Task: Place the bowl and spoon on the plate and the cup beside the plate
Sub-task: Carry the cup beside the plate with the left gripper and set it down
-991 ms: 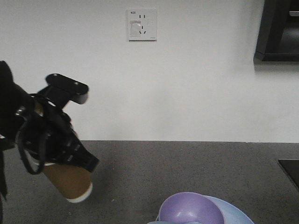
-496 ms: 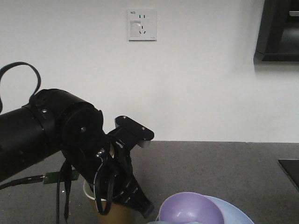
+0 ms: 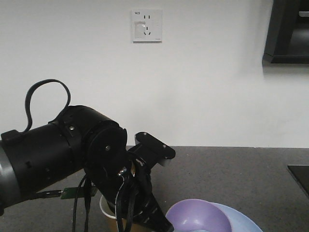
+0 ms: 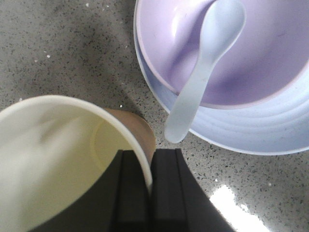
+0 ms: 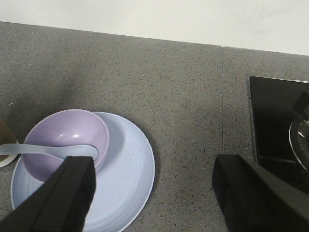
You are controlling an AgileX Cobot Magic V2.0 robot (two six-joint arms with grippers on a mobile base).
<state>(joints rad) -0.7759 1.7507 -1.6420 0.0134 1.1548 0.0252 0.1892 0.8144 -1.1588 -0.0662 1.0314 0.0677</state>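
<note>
The brown paper cup (image 4: 63, 159) is held tilted just left of the light blue plate (image 4: 251, 130). My left gripper (image 4: 148, 159) is shut on the cup's rim, one finger inside and one outside. The lavender bowl (image 4: 270, 58) sits on the plate with the pale spoon (image 4: 205, 67) lying in it, handle sticking out over the rim toward the cup. In the front view the left arm covers most of the cup (image 3: 107, 210), next to the bowl (image 3: 198, 217). My right gripper (image 5: 154, 193) hangs open above the plate's (image 5: 125, 179) right edge, holding nothing.
A black cooktop (image 5: 277, 125) with a glass lid lies at the counter's right end. The white wall with a socket (image 3: 147, 25) runs behind the grey speckled counter (image 5: 183, 96).
The left arm has swung right and down with the cup, from the far left to beside the plate. The cup is still tilted.
</note>
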